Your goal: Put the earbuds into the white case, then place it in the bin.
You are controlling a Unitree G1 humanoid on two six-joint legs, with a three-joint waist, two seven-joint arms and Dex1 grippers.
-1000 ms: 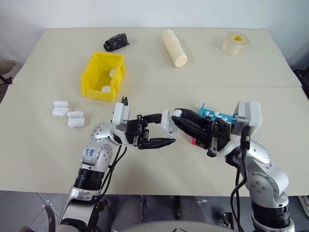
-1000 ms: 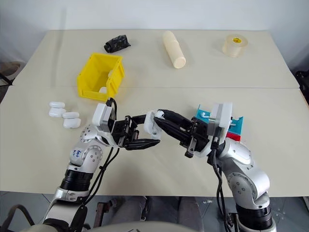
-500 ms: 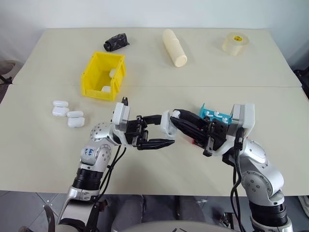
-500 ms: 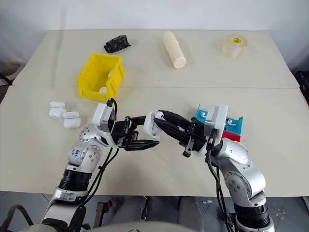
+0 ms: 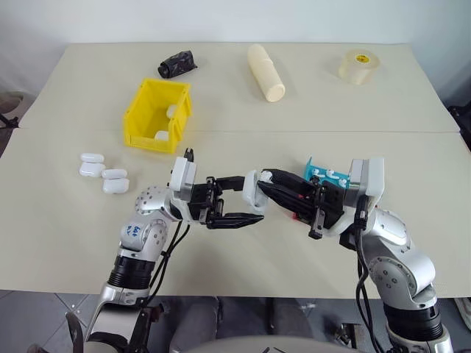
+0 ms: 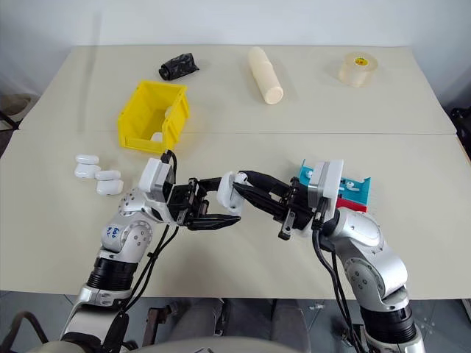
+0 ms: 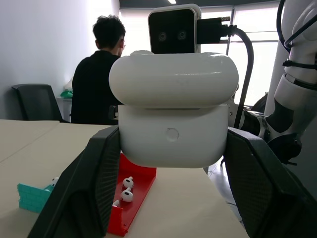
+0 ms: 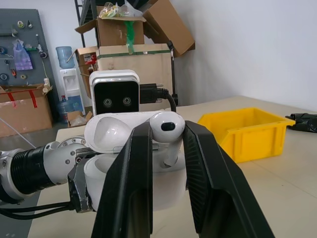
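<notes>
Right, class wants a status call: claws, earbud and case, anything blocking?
Left claw shut on the white case, lid open. Right claw shut on an earbud, poised at the case mouth. Yellow bin beyond, nothing blocking.

Head eyes overlook table (image 5: 309,110) — wrist cameras face inward.

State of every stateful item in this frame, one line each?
white case: lid open, clamped in the left gripper
earbud: pinched in the right gripper, at the case's opening
bin: upright, white cases inside
two white cases: closed, lying on the table
red tray: holds earbuds
</notes>
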